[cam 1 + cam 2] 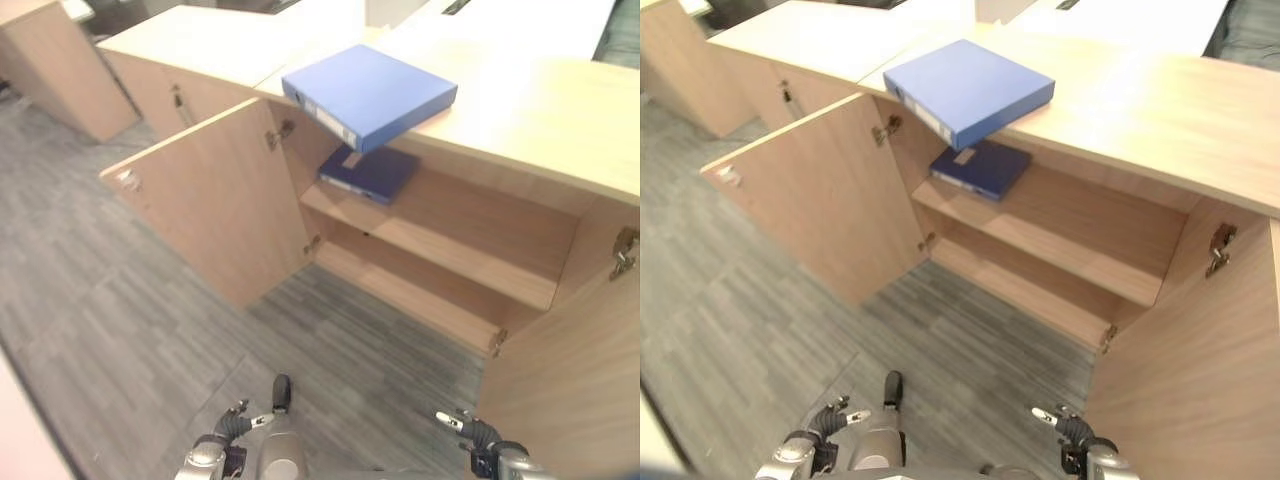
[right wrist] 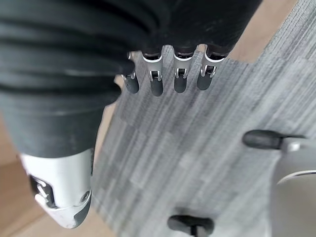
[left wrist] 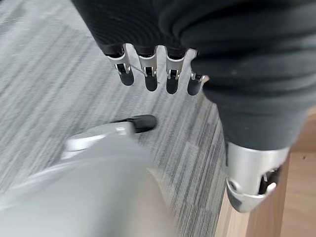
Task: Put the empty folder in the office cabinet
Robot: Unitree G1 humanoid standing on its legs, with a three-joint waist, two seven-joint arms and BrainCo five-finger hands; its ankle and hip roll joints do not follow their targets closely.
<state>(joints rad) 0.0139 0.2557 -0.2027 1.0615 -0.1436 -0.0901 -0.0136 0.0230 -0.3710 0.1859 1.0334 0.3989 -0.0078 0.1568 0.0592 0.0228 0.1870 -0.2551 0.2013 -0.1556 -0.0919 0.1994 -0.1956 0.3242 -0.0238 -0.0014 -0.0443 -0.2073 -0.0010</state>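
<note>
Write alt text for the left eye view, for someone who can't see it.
A blue folder lies flat on top of a low wooden cabinet, its corner jutting over the open front. Both doors stand open, and a darker folder lies on the upper shelf inside. The left hand and right hand hang low over grey carpet, holding nothing.

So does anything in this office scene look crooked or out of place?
Yes: the blue folder lies on the cabinet top turned at an angle, with one corner hanging past the front edge over the open cabinet. A darker folder on the upper shelf also lies askew. Nothing looks damaged.
</note>
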